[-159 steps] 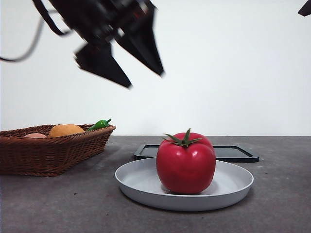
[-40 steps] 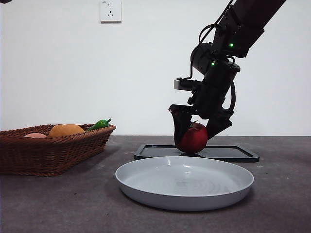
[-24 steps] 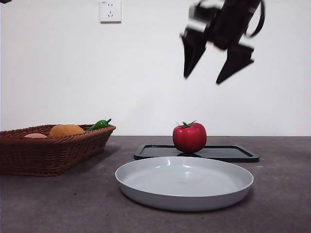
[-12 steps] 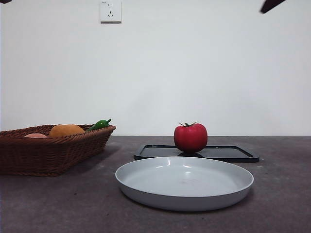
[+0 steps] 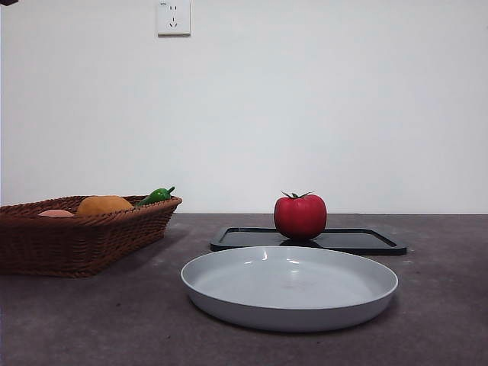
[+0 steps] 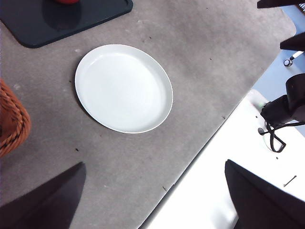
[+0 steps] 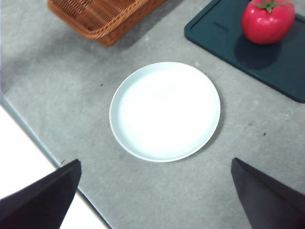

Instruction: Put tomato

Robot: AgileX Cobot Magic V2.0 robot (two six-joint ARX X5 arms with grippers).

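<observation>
1. The tomato (image 5: 300, 216) is glossy red with a dark green stem cap.
2. Under it, the tray (image 5: 366, 241) is black.
3. Near the tray, the plate (image 5: 229, 284) is plain pale grey.
4. The basket (image 5: 69, 242) is brown woven wicker.
5. The table (image 5: 91, 320) is mottled grey.

Left gripper (image 6: 152, 200) and right gripper (image 7: 155, 200) both raised, jaws spread wide
</observation>
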